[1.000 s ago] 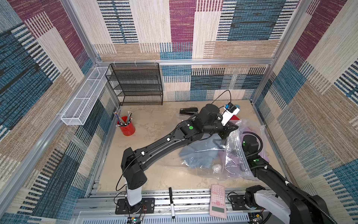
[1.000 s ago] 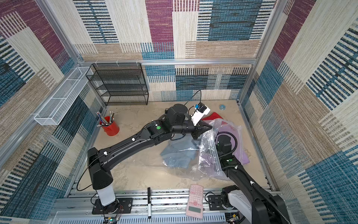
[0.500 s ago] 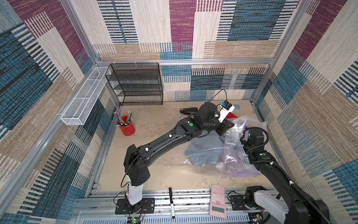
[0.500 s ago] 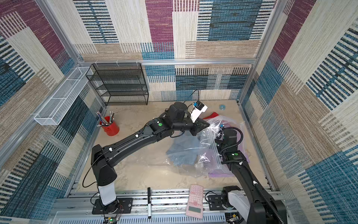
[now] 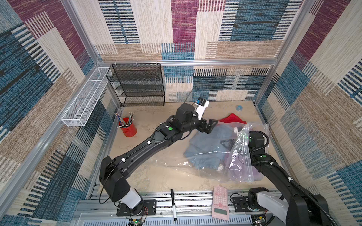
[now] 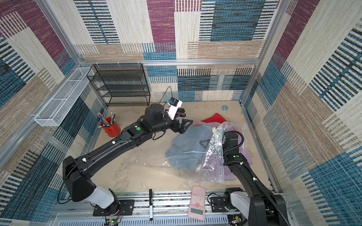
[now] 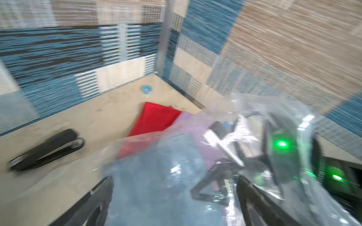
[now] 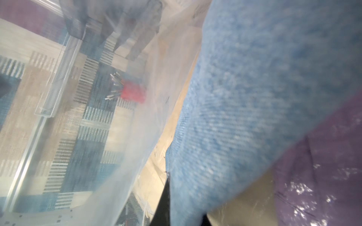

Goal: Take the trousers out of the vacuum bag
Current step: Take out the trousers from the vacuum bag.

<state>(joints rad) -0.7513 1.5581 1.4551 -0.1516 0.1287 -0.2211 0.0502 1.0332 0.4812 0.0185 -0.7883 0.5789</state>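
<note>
The left wrist view is smeared by motion, and the vacuum bag (image 7: 235, 109) and denim trousers (image 7: 156, 176) blur together. In both top views crinkled plastic veils the right gripper (image 5: 227, 144), so what its closed jaws pinch is unclear. Toward one o'clock, the bag half covers the red cloth (image 5: 232, 118). The blue object (image 5: 239, 107) beyond is too small to name.

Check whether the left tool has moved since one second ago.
Yes. The left tool has drawn back from the vacuum bag toward the red pencil cup, jaws open.
</note>
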